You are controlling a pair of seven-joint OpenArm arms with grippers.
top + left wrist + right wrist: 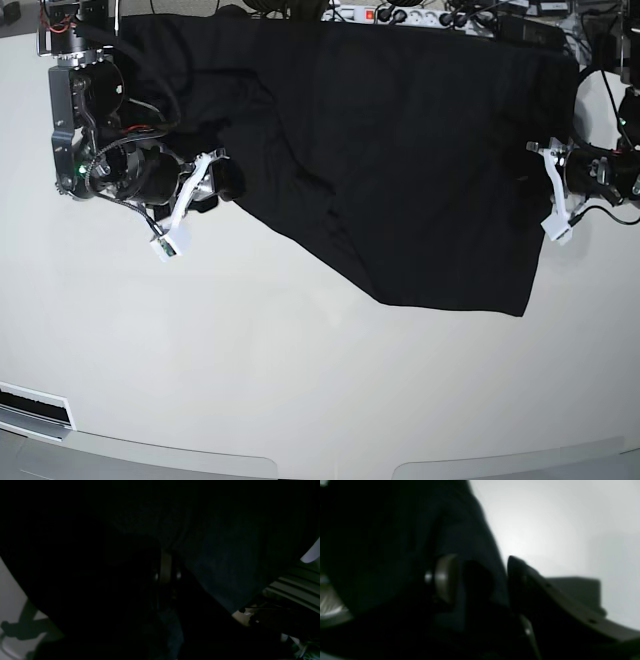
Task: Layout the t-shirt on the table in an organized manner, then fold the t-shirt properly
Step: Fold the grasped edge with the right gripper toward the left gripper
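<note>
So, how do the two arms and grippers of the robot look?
Both arms are black with exposed black cables. The right arm shows thin red wires and a small green light. White bracket pieces sit by the right gripper and the left gripper.

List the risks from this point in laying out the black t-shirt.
1. The right gripper has its fingers apart around the edge of the plain black soft fabric t-shirt; that side may slip free.
2. The left gripper is shut on the opposite edge, so a one-sided pull could skew the cloth.
3. The shirt's far edge lies near the cables at the back of the glossy white table and could snag.
</note>
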